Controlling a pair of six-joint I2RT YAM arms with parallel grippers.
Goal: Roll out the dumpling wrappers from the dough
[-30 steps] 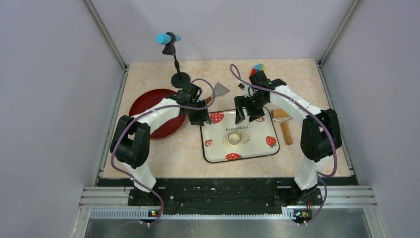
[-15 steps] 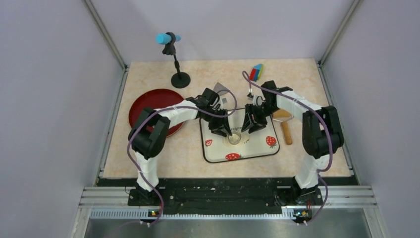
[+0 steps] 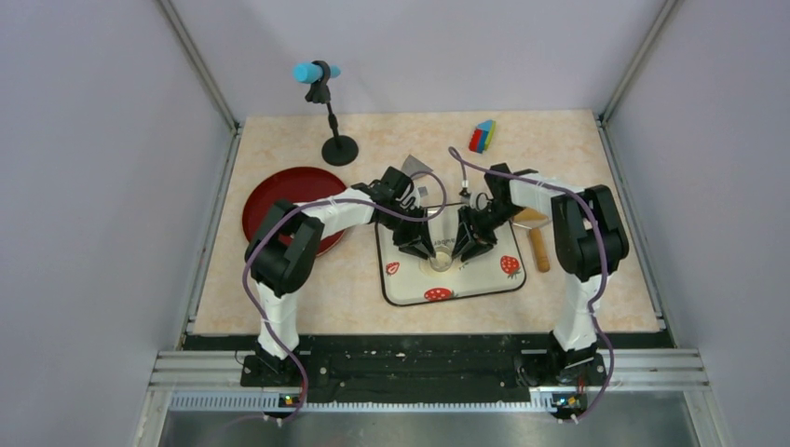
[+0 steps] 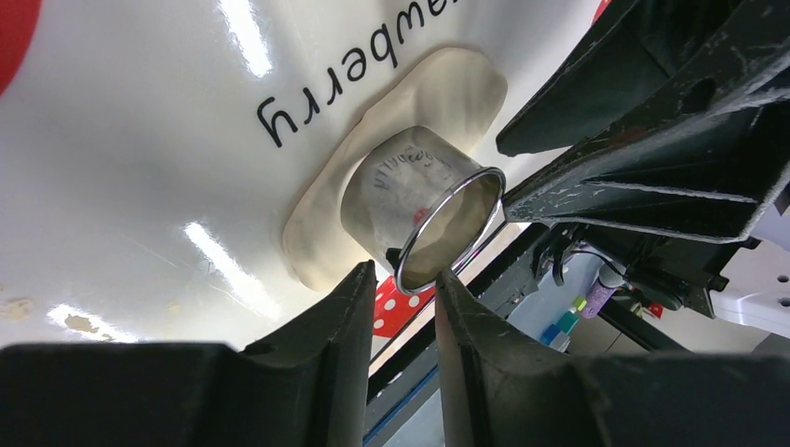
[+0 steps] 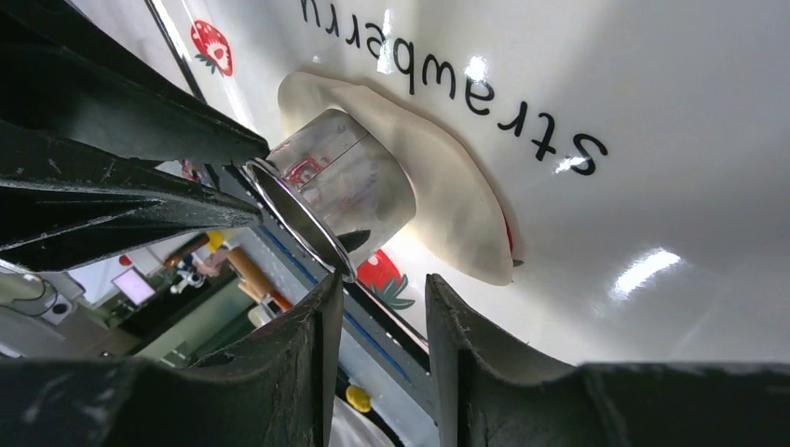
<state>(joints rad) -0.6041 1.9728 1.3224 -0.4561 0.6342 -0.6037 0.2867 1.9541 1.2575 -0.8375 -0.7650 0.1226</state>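
Over tray | left gripper, right gripper tilted onto ring on dough | jaws narrow, grip unclear

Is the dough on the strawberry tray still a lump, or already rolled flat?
Flat: the dough lies as a thin pale oval sheet on the tray, with the metal ring standing on it.

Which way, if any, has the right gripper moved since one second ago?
Yes. The right gripper came from the far edge of the tray toward its middle, beside the metal ring.
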